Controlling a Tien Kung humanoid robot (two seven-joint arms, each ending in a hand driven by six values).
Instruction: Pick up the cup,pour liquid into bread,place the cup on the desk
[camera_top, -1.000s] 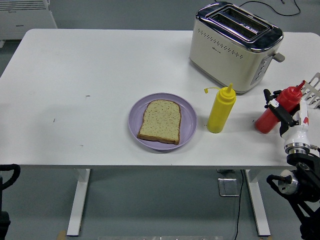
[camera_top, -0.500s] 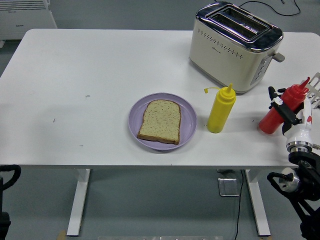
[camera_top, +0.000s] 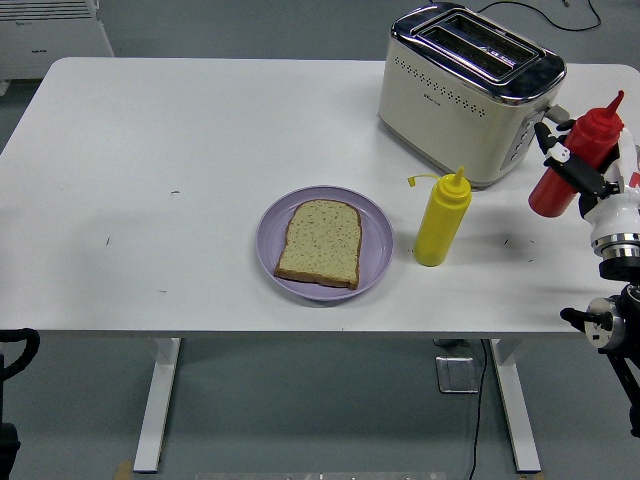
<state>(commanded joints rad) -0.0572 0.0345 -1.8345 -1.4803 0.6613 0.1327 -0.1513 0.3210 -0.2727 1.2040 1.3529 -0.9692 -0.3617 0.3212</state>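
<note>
Since a second ago my right hand (camera_top: 590, 180) has lifted the red squeeze bottle (camera_top: 575, 160) clear of the table (camera_top: 200, 150); it now hangs tilted beside the toaster (camera_top: 470, 90), fingers wrapped round its middle. No cup is here, so I take this bottle as the pourer. It looks like soft, light plastic that would give under pressure and may slip, so I judge a mid-body grip best. Bread (camera_top: 320, 242) waits on the purple plate (camera_top: 372, 260), past the yellow bottle (camera_top: 442, 220). My left arm rests at the lower left corner.
</note>
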